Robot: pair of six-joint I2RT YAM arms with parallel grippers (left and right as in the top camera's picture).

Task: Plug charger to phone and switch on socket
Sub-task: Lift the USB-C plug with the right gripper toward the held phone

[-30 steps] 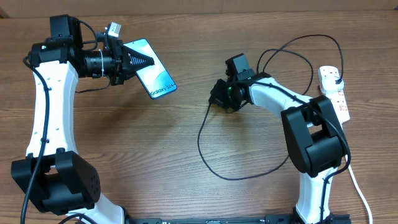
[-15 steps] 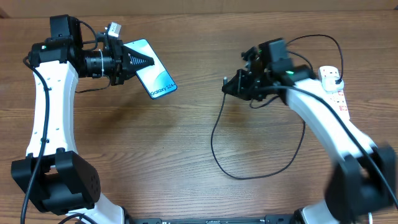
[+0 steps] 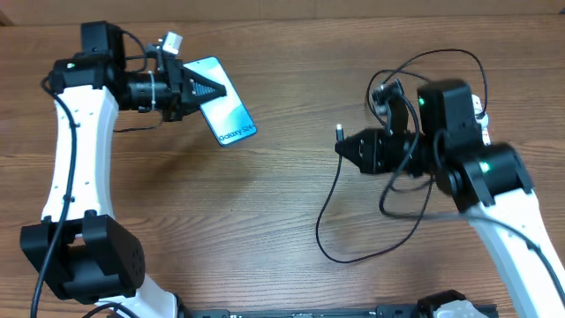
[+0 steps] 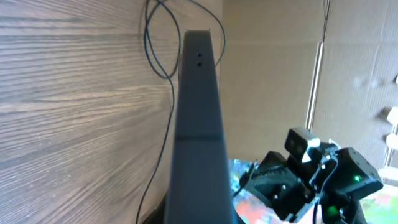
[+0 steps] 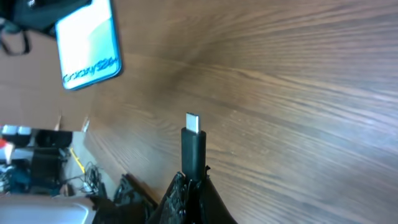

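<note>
Overhead first: the left gripper (image 3: 208, 88) is clamped tight on the left long side of the phone (image 3: 229, 113). It holds the phone off the table (image 3: 203, 230) at the upper left, with the light blue screen facing up and the lower end slanting toward the middle. Over on the right, the right gripper (image 3: 348, 147) is pinched shut on the charger (image 3: 320, 231) just behind its connector tip (image 3: 339, 132). The tip pokes out toward the back and sits well apart from the phone. The rest of the black cable droops down in a loose loop on the wood.

Left wrist view: we're looking straight down the phone (image 4: 198, 124) edge-on, just a dark strip running up the frame. The actual grip is below the picture, so we can't tell the finger gap from here. The charger (image 4: 159, 56) cable curls on the table beyond it.

Right wrist view: the fingers (image 5: 186, 198) are squeezed closed around the charger (image 5: 194, 149), which stands upright with its silver tip on top. The phone (image 5: 87, 46) floats at the upper left, nowhere near touching the tip.
</note>
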